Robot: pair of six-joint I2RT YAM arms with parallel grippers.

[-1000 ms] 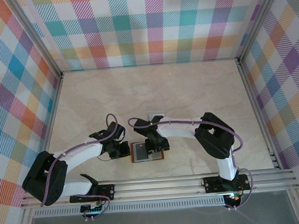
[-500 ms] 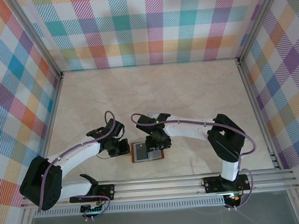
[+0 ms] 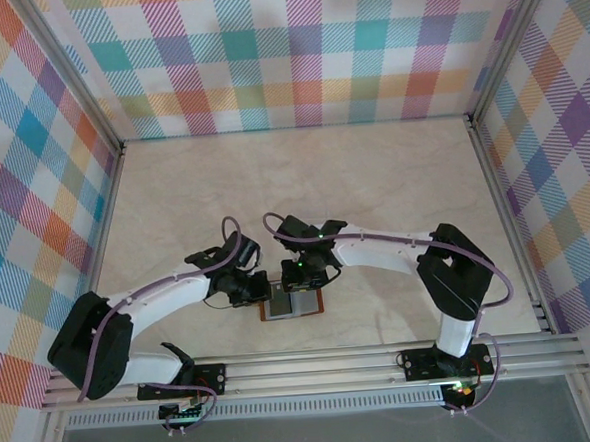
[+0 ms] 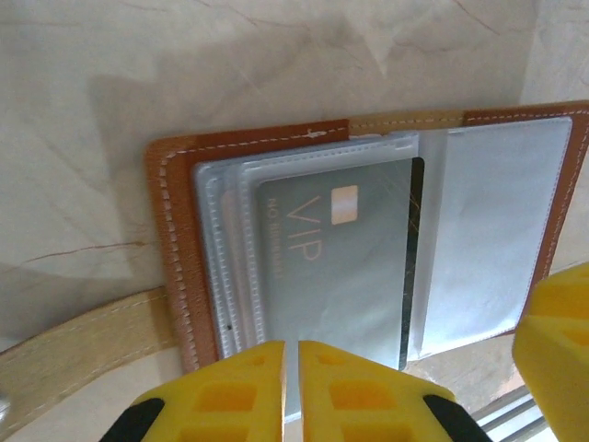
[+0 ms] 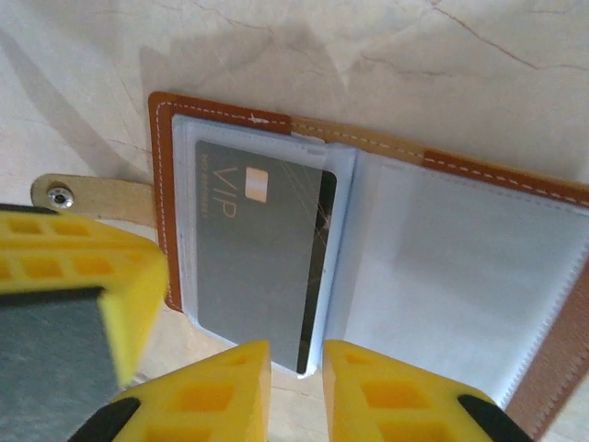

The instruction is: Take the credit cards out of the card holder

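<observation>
Near the front edge of the tabletop (image 3: 372,176), between left claw (image 4: 291,387) and right claw (image 5: 296,391), the holder (image 3: 293,304) lies open and flat, inner side up.

Tab-side half: stack of clear sleeves (image 4: 225,258), edges stepped one behind another. The top sleeve holds one grey card (image 5: 253,249), printed VIP, with a gold chip and a black band along the edge nearest the fold. The card sits mostly inside the sleeve, its band edge at the sleeve mouth.

Other half: one wide sleeve (image 5: 460,267), clear plastic over pale lining.

A tan tab (image 5: 92,196) with a metal snap sticks out from the holder's outer edge, flat on the tabletop.

The left claw's fingers are closed to a thin slit above the holder's tab-side half, over the card's lower part.

The right claw's fingers are narrow with a small gap. The card's band corner sits in that gap; whether they pinch it I cannot tell from this angle.
</observation>
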